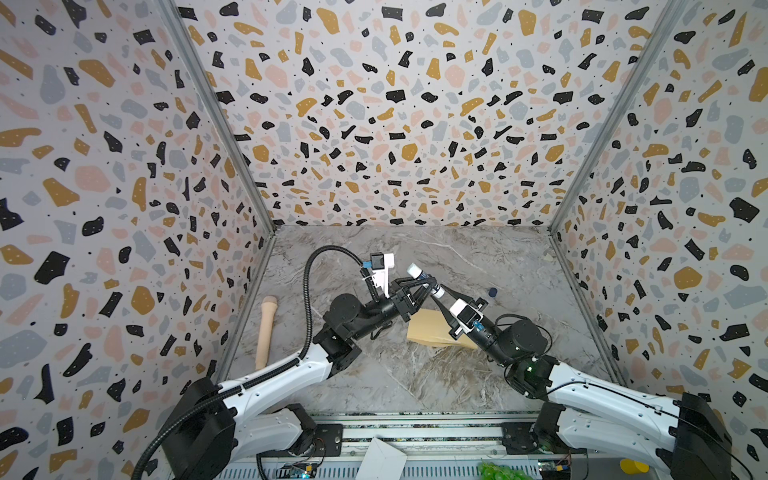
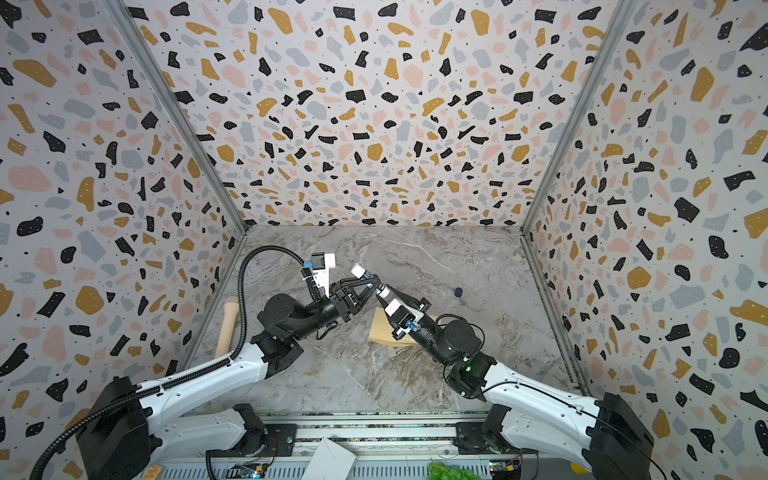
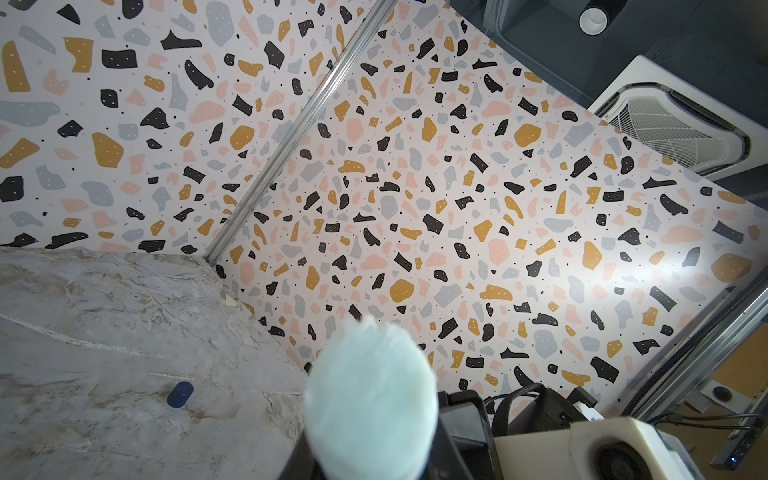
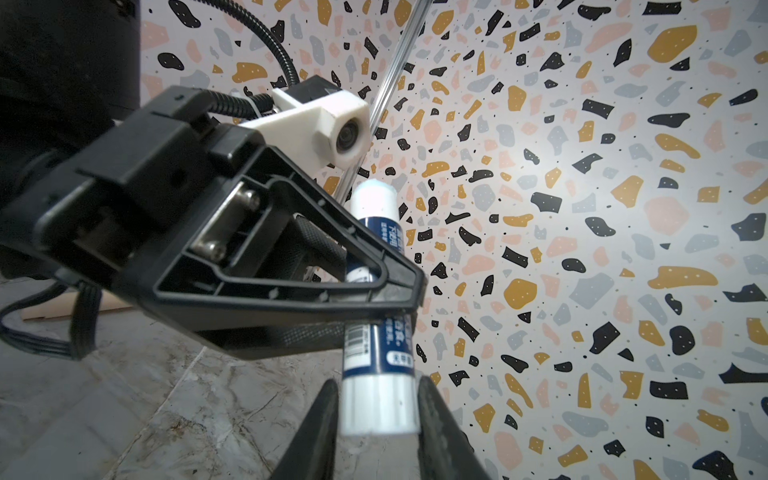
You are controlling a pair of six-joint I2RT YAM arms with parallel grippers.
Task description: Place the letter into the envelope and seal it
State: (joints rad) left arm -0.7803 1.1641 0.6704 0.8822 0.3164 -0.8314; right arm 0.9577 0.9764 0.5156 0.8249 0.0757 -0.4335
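The work looks to be at the sealing stage, though the cream bordered letter shows in no view, so whether it is already inside cannot be told. The plain tan kraft-paper envelope [image 1: 428, 328] lies flat on the grey marbled tabletop [image 1: 415, 374], near the middle and partly hidden under the right arm's wrist. Above it, clear of the surface, both arms reach inward and meet on a blue-and-white plastic glue stick [image 4: 376, 353]. The left hand [image 4: 386, 303] comes in from the side and is clamped across the stick's printed barrel. The right hand [image 4: 376, 411] points up along the stick's axis, its two dark fingers pressed against either side of the white base. The stick is tilted, its pale bare end aimed up and towards the back wall. A small dark blue cap [image 1: 493, 292], probably from the stick, lies on the tabletop well apart from both hands. The grip suggests that the next move is a twist of the base against the held barrel to raise the glue. After that, one hand would need to carry the stick down to the envelope's flap, which the arm hides here.
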